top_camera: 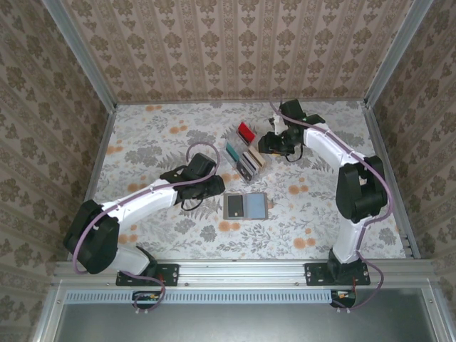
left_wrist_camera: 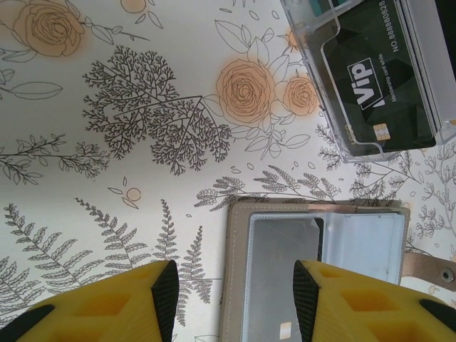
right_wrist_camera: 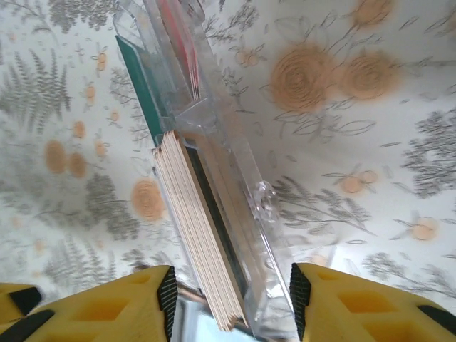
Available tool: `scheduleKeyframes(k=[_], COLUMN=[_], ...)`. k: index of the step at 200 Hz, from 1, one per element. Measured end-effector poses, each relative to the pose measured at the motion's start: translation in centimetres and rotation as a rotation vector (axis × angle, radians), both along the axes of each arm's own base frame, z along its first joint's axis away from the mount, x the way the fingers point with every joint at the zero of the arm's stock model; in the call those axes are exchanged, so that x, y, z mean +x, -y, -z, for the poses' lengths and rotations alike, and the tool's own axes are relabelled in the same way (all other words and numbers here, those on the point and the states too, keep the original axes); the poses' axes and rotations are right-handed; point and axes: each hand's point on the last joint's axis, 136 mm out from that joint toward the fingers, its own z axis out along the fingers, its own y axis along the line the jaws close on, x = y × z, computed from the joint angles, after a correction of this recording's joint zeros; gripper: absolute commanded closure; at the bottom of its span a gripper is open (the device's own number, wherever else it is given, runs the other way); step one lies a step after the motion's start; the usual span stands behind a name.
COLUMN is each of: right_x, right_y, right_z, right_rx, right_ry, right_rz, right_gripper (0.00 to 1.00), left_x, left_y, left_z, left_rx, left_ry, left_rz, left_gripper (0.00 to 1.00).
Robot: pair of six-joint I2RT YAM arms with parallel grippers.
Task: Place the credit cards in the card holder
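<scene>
On the table (top_camera: 142, 146), the card holder (top_camera: 245, 206) lies open near the rack (top_camera: 248, 159).

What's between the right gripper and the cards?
The clear rack: its wall runs between the cards and one side of the right gripper, whose open jaws are not yet around the stack.

You work over a matt, floral-printed table covering (left_wrist_camera: 107, 178) that looks like smooth paper or cloth, while the clear slotted plastic rack (right_wrist_camera: 246, 164) shines hard and glassy, as does the glossy black plastic card (left_wrist_camera: 377, 78); the stack of thin beige cards (right_wrist_camera: 192, 228) shows dull edges. Your flat grey-beige folding card holder (left_wrist_camera: 236, 271) has a soft, matt, leather-like border and smooth pockets with a slight sheen. On the left gripper (left_wrist_camera: 235, 292) you see matt yellow plastic fingers (left_wrist_camera: 363, 306) faced with dull black pads (left_wrist_camera: 165, 299).
</scene>
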Motion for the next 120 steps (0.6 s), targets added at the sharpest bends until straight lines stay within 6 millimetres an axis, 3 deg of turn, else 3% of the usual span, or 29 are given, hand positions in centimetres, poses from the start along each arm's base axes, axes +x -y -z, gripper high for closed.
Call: scheduleKeyframes(k=[20, 53, 83, 120], right_x=[-0.8, -2.3, -3.2, -2.2], right_y=[-0.7, -4.3, -6.8, -5.9], right_z=[-1.3, -2.1, -0.3, 2.7], right_rx=[-0.110, -0.279, -0.396, -0.551], right_ry=[0.070, 0.162, 0.175, 0.144], right_rz=[-0.043, -0.178, -0.263, -0.266], right_gripper=[0.63, 0.78, 0.78, 0.78], left_x=[-0.3, -0.4, -0.2, -0.3], left_y=[-0.3, -1.0, -1.6, -2.3], left_z=[0.3, -0.1, -1.1, -1.4], left_rx=[0.006, 0.005, -0.010, -0.014], left_ry=[-0.005, 0.014, 0.049, 0.062], left_rz=[0.000, -0.013, -0.032, -0.047], left_gripper=[0.49, 0.43, 0.41, 0.41])
